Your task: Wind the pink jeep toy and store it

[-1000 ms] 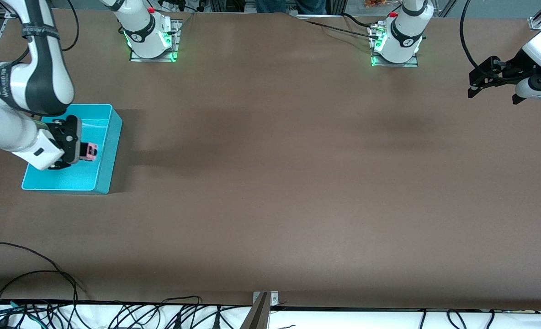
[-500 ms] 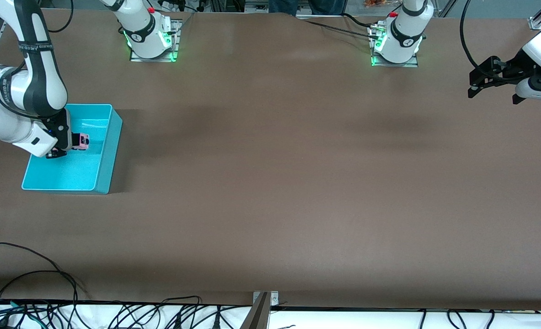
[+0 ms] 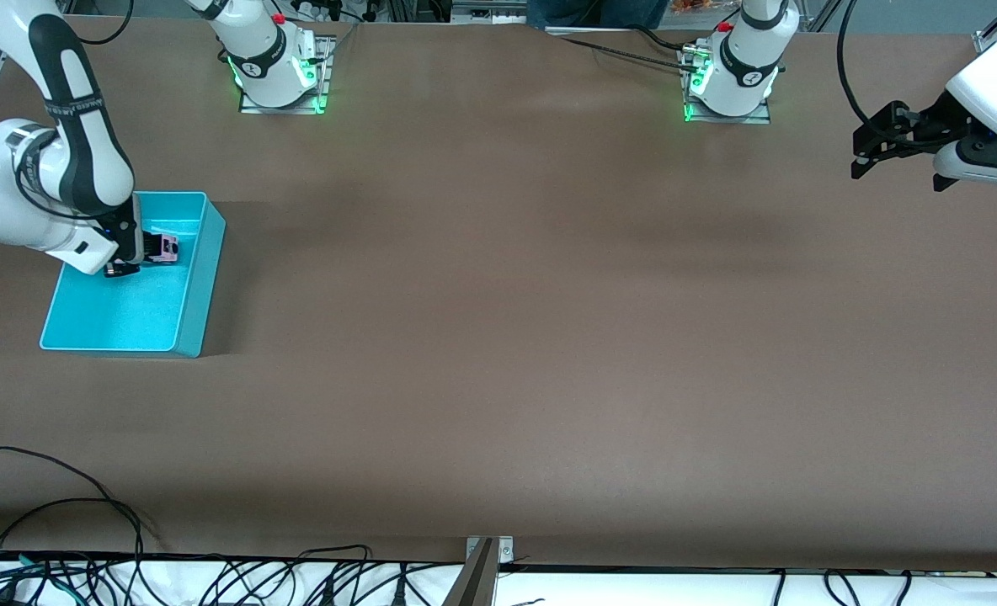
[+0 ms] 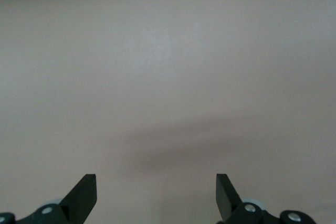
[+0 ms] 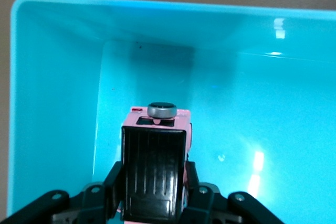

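Since a second ago, the right gripper [image 3: 155, 252] has been carried toward the end of the turquoise bin [image 3: 195, 278] that lies farther from the front camera, and it has been lowered deeper inside the bin's walls. The pink jeep toy [image 3: 164, 247] has been carried along with it.

The toy is pinched between the right gripper's [image 5: 154, 203] two black fingers, which are pressed against its sides. In the right wrist view the pink jeep toy [image 5: 157, 145] is seen from above: a black ribbed roof, a pale pink body, and a round silver-rimmed disc at its end. The toy is held inside the turquoise bin [image 5: 52, 77], over the bin's floor; whether its wheels touch the floor cannot be told.

The bin is set on the brown table [image 3: 507, 337] at the right arm's end.

The left gripper [image 3: 894, 151] is held in the air over the table at the left arm's end, where that arm waits. Its fingers [image 4: 84, 192] are spread wide apart, with nothing between them and only bare tabletop seen below.
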Motion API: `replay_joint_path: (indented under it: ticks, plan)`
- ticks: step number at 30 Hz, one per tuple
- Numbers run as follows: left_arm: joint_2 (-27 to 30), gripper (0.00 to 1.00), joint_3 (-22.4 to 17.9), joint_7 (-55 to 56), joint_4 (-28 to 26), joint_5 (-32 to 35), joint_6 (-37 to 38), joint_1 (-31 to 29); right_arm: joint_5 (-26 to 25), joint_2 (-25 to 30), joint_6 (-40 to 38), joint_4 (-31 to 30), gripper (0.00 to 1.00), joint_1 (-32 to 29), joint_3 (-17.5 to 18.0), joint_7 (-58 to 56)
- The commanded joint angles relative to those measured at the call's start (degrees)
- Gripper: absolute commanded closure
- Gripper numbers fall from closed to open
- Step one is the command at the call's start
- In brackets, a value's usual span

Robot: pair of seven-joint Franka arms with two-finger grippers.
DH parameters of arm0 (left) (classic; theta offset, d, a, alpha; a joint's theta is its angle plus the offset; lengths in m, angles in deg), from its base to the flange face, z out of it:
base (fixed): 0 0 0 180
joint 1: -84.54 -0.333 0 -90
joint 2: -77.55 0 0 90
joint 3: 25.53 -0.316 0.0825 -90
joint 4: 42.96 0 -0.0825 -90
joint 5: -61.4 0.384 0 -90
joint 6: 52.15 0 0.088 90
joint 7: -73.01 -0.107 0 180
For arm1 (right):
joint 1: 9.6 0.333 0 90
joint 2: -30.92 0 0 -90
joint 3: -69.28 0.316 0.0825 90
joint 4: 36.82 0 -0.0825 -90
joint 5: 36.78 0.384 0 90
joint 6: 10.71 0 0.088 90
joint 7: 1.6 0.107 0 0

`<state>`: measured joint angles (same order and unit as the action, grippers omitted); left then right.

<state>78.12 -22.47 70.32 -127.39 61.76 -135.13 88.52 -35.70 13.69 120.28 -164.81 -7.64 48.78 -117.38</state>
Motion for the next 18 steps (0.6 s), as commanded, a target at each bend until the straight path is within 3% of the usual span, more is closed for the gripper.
replay_joint_path:
  ticks: [1, 5, 6, 10, 14, 15, 18]
  plan:
    - [0.31, 0.00, 2.12, 1.19, 1.29, 1.39, 0.63, 0.59, 1.20, -0.17, 1.98, -1.47, 1.00, -0.20, 0.02, -1.55]
    - [0.57, 0.00, 2.21, 1.72, 1.29, 0.78, 1.24, 0.42, 1.20, -0.17, 2.95, -2.18, 1.00, -0.55, 0.02, -1.55]
    - [0.57, 0.00, 2.12, 1.72, 1.29, 0.69, 1.50, 0.42, 1.29, -0.26, 3.22, -2.44, 0.94, -0.64, 0.02, -1.55]
    - [0.66, 0.00, 2.21, 1.72, 1.29, 1.04, 1.77, 0.42, 1.55, -0.61, 3.48, -2.53, 0.65, -1.17, 0.02, -1.55]
    - [0.57, 0.00, 1.94, 1.63, 1.29, 1.22, 2.30, -0.02, 1.99, -0.79, 3.39, -2.36, 0.05, -1.17, 0.11, -1.46]
    - [0.66, 0.00, 1.77, 1.63, 1.29, 1.22, 2.47, -0.02, 1.99, -0.79, 3.31, -2.36, 0.00, -1.17, 0.11, -1.55]
    - [0.57, 0.00, 1.51, 1.72, 1.29, 1.30, 3.35, -0.28, 1.99, -0.70, 3.04, -2.18, 0.00, -1.08, 0.20, -1.55]
